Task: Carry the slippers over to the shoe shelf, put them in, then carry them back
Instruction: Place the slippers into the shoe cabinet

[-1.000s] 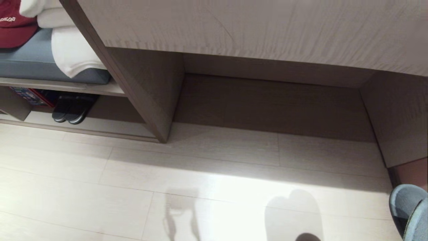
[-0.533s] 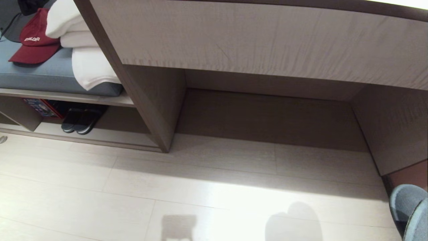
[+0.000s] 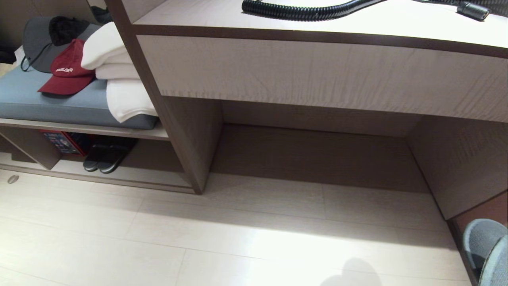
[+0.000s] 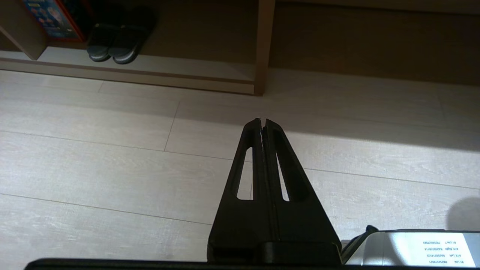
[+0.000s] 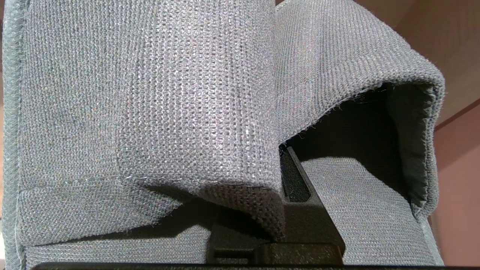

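Note:
The slippers (image 5: 150, 93) are grey knit, and their toe bands fill the right wrist view. My right gripper (image 5: 281, 157) is shut on the bands, with one black finger (image 5: 300, 187) showing beside the fabric. In the head view only the slippers' (image 3: 482, 246) blue-grey edge shows, at the bottom right corner. The shoe shelf (image 3: 119, 179) is the low beige cubby at the left, under a cushioned bench. My left gripper (image 4: 262, 122) is shut and holds nothing. It hangs over the pale floor, short of the shoe shelf (image 4: 150, 75).
A pair of black shoes (image 3: 103, 159) and a red box (image 3: 63, 143) stand inside the shelf. On the grey cushion (image 3: 47, 105) above lie a red cap (image 3: 65, 73) and folded white towels (image 3: 119, 79). A long desk (image 3: 317, 71) with a black hose (image 3: 301, 12) spans the middle and right.
The head view has swung upward, so the whole scene slid down and the desk top with its hose came into sight. The slippers stay at the bottom right corner.

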You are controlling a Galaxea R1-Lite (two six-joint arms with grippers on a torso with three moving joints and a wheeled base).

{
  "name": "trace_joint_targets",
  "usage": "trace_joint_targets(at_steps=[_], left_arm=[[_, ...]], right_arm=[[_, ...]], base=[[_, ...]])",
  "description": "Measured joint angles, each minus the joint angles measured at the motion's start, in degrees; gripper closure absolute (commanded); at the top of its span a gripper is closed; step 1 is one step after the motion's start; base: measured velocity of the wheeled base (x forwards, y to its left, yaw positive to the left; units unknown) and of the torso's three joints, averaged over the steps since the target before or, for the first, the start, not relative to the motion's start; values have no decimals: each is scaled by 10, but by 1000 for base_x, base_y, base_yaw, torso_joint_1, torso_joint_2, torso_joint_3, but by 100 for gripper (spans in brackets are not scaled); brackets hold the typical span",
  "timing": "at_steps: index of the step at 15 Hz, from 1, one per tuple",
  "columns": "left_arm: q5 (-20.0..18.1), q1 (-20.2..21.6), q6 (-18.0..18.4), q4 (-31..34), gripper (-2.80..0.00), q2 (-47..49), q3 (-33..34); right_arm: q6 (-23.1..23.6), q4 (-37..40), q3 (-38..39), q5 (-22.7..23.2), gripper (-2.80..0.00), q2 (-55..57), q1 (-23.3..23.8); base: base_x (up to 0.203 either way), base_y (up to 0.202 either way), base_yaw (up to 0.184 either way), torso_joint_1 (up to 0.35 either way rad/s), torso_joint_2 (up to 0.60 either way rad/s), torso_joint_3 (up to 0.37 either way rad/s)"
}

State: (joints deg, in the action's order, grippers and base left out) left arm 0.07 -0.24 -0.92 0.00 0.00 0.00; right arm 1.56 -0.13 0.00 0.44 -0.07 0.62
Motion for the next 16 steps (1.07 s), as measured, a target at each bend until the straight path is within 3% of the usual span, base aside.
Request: trace_joint_targets(at_steps=[16], left_arm=[[0,0,0,0,0,0,0]], right_arm=[[0,0,0,0,0,0,0]], base=[[0,0,0,3,0,201]])
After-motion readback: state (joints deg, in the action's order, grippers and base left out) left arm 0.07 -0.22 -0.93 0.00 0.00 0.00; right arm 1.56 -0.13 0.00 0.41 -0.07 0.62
